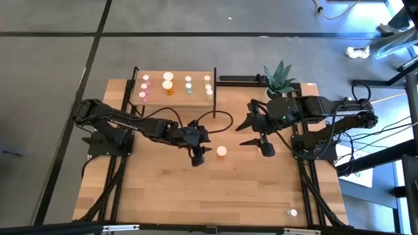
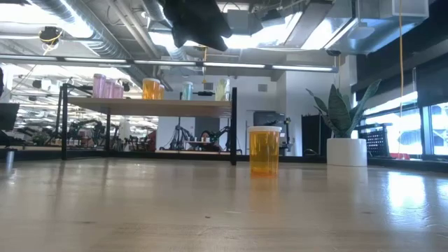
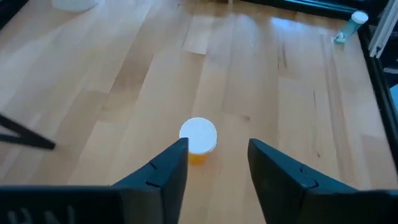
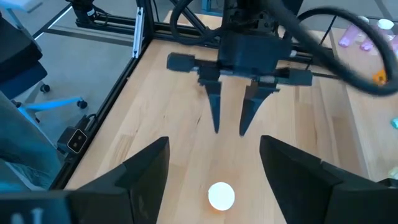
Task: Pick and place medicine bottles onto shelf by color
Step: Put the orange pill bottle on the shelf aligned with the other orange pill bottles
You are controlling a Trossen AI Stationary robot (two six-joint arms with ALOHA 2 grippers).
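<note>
Near the middle of the light-wood tabletop (image 1: 196, 196) I see one small orange medicine bottle with a white cap (image 1: 221, 151) standing upright and alone, touched by nothing. At its nine o'clock in the high view my left gripper (image 1: 201, 154) sits just beside it; the left wrist view shows its two dark fingers (image 3: 163, 169) spread apart with the bottle (image 3: 198, 139) ahead of the gap, not between them, so that claw is parted and empty. At the bottle's three o'clock my right gripper (image 1: 255, 130) waits near it, fingers splayed wide and holding nothing; its wrist camera looks down on the white cap (image 4: 221, 195) and across at the left gripper (image 4: 229, 122) hanging with tips pointed down. Toward eleven o'clock from the bottle stands the small raised light-wood shelf with thin black posts (image 1: 196, 74), carrying the other bottles in columns: pink ones (image 1: 144, 87) at its left end, orange ones (image 1: 168, 85), pale green ones (image 1: 189, 84), and yellowish ones (image 1: 208, 87) at its right end. A spiky green plant in a white pot (image 1: 279, 77) sits at the shelf's three o'clock.
</note>
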